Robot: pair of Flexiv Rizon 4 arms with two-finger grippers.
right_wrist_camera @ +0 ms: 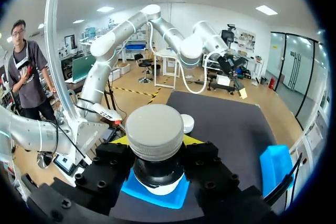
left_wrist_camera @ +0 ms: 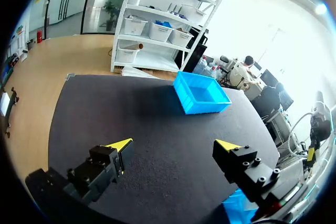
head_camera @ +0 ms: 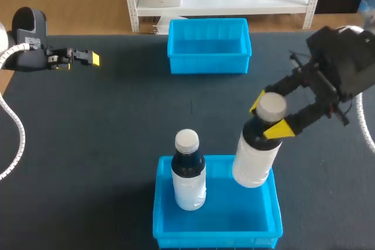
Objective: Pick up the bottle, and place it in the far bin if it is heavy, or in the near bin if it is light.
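Head view: right end effector [head_camera: 268, 115] clamped on white bottle [head_camera: 253, 165] at neck, over near bin [head_camera: 214, 239], lower middle — release not yet done. Left end effector [head_camera: 89, 58] apart, upper left.

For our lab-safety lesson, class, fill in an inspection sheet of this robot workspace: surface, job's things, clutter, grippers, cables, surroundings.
Surface: dark table mat, flat.
Job's things: blue plastic far bin, empty; blue plastic near bin with a white-capped bottle standing upright in it; grey-capped white bottle tilted over the near bin's right side, contact with the bin cannot be told.
Clutter: nothing seen.
Grippers: right gripper shut on the grey-capped white bottle's neck; left gripper open, holding nothing, at the table's left.
Cables: white coiled hose along the left arm.
Surroundings: nothing seen reaching over the table.
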